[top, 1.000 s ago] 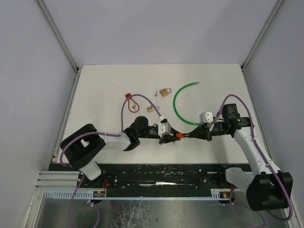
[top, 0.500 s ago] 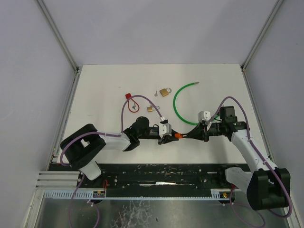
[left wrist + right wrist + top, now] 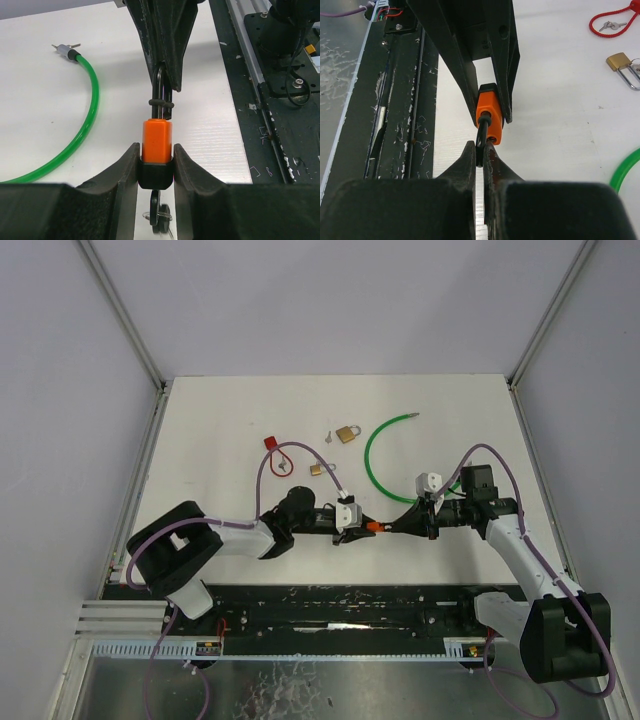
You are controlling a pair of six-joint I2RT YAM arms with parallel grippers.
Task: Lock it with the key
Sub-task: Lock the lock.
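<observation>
Orange padlock (image 3: 374, 526) is held between the two tools, near the 6 o'clock edge of the white counter (image 3: 450, 420). The left tool (image 3: 352, 528) squeezes its body from both sides. The right tool (image 3: 392, 526) is pinched tight on the black shackle (image 3: 481, 131) at the lock's 3 o'clock end. A black key (image 3: 158, 216) sticks out of the other end, between the left tool's fingers. From the lock, a green hose (image 3: 372, 455) curves at 12 o'clock and a brass padlock (image 3: 347, 433) lies at 11 o'clock.
</observation>
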